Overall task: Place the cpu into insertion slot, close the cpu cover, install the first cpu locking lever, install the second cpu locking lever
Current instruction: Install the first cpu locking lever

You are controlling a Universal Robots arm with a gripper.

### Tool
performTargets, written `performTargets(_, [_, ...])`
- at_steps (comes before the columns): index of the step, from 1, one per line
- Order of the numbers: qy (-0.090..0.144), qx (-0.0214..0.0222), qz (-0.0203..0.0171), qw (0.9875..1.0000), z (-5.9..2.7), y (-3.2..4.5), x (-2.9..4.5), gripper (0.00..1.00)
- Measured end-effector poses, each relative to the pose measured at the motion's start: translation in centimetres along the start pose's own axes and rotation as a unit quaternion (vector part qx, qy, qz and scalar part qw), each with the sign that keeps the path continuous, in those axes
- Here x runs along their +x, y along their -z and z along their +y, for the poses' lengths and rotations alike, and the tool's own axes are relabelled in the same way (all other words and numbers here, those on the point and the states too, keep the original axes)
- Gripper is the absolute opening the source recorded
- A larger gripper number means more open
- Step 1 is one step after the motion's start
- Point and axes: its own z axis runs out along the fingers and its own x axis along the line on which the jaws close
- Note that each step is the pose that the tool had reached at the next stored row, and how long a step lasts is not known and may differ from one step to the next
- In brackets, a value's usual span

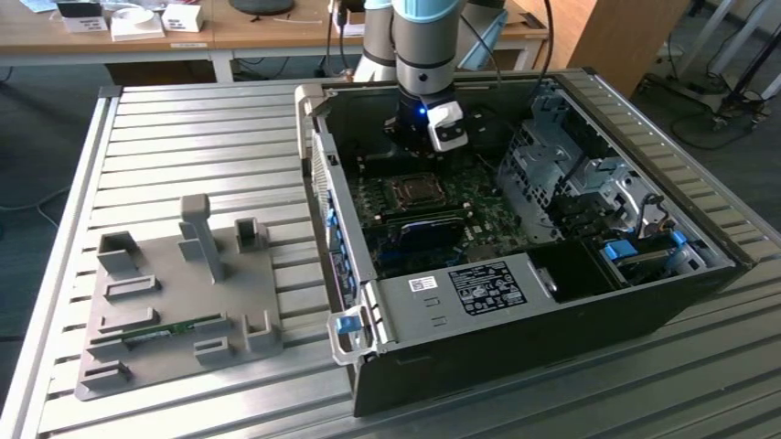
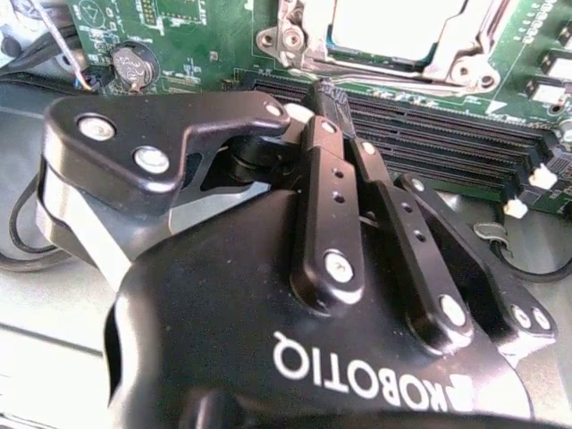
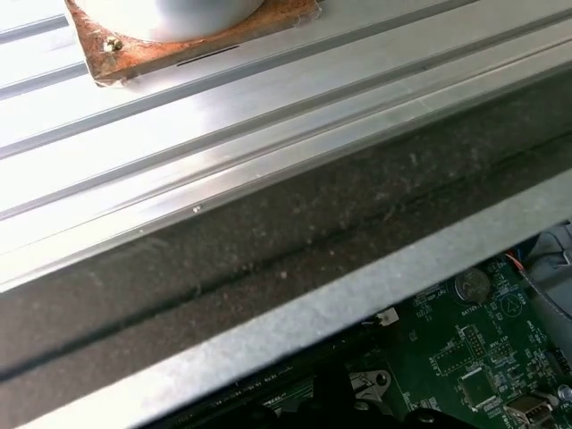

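The cpu (image 2: 402, 25) shows its dull silver top inside the insertion slot (image 1: 415, 190) on the green motherboard (image 2: 188, 27). The silvery cpu cover (image 2: 447, 64) lies as a frame around that top. My gripper (image 2: 327, 93) hangs just off the socket's edge, over the long black memory slots (image 2: 429, 134). Its fingers are shut together with nothing visible between them. In the exterior view the gripper (image 1: 412, 151) sits low inside the open computer case, at the back edge of the socket.
The black case (image 1: 513, 229) has a drive cage (image 1: 573, 174) on the exterior view's right and a white-labelled grey box (image 1: 482, 288) at the front. A grey fixture plate (image 1: 171, 302) lies on the slatted aluminium table (image 3: 179, 170). A coin battery (image 2: 132, 64) is near the socket.
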Motion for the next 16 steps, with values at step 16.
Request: performTargets(16, [0.001,0.0355,0.0320,0.9989,0.35,-0.19,-0.79,0.11])
